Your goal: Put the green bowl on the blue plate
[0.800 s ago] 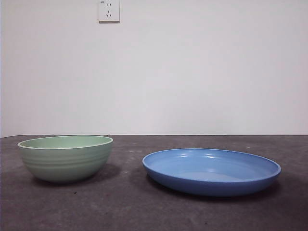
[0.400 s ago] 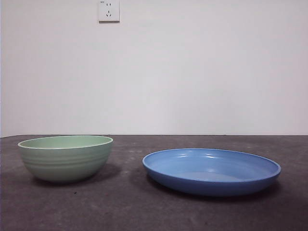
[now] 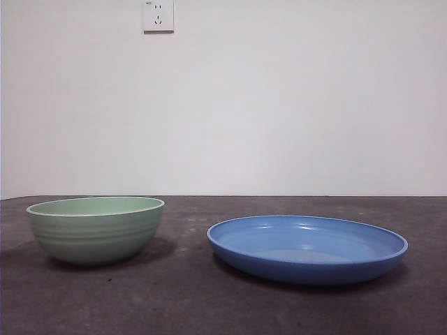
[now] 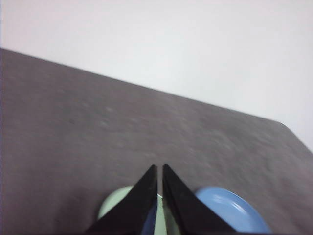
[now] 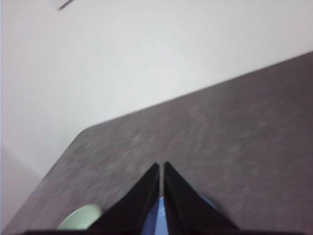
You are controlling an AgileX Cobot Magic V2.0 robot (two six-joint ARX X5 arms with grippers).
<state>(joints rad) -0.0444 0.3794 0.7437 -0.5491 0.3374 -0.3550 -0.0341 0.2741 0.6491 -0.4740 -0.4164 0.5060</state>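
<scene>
Two dishes: on a dark grey table, side by side, apart, with bare tabletop between them.
Green bowl: left in the front view, upright, resting on the table; ridged outer wall, thin pale rim; nothing visible inside from this low angle.
Blue plate: right of the bowl, flat on the table, glossy, wider and lower than the bowl; bare.
Task status: bowl not on the plate; both untouched.
Wall: plain white behind the table, white socket high up, above the bowl.
Left gripper: up over the table, jaws pressed together to a point with only a thin slit between, gripping nothing. Bowl partly hidden behind one jaw, plate beside the other; picture blurred.
Right gripper: likewise up over the table, jaws closed tip to tip, nothing between them. Plate mostly hidden behind the jaws, a sliver of the bowl off to one side; also blurred.
Front view: neither arm visible.
</scene>
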